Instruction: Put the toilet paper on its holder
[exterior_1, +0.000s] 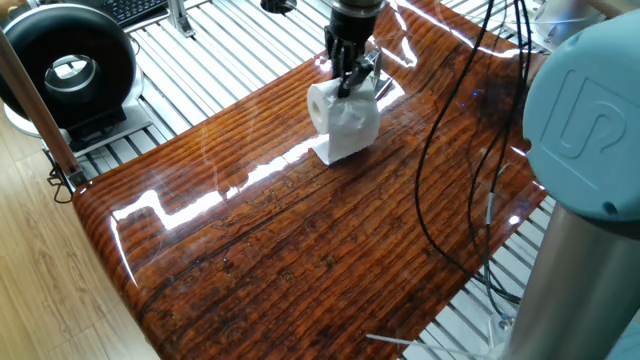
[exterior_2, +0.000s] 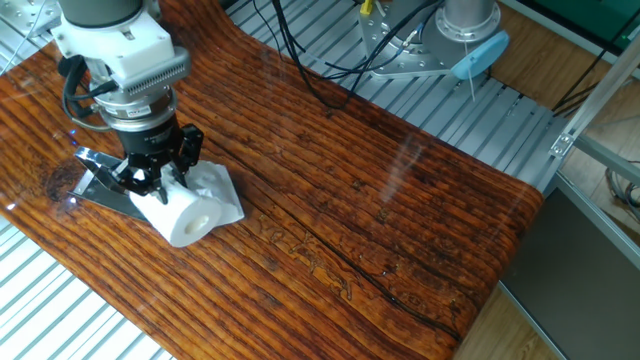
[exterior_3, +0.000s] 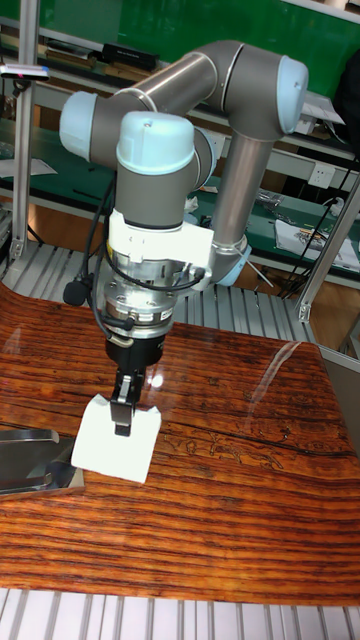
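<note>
The toilet paper is a white roll held with its hollow core lying sideways, and a loose sheet trails behind it. My gripper is shut on its upper wall from above. The silver holder lies just to the left of the roll, its flat plate reaching under the gripper's side. One fixed view shows the toilet paper hanging low under the gripper, with the holder partly hidden behind them. In the tall view the roll hangs next to the holder, with the gripper on it.
A big black ring-shaped device stands off the table at the far left on the metal slats. Black cables hang over the table's right side. The arm's base column fills the right corner.
</note>
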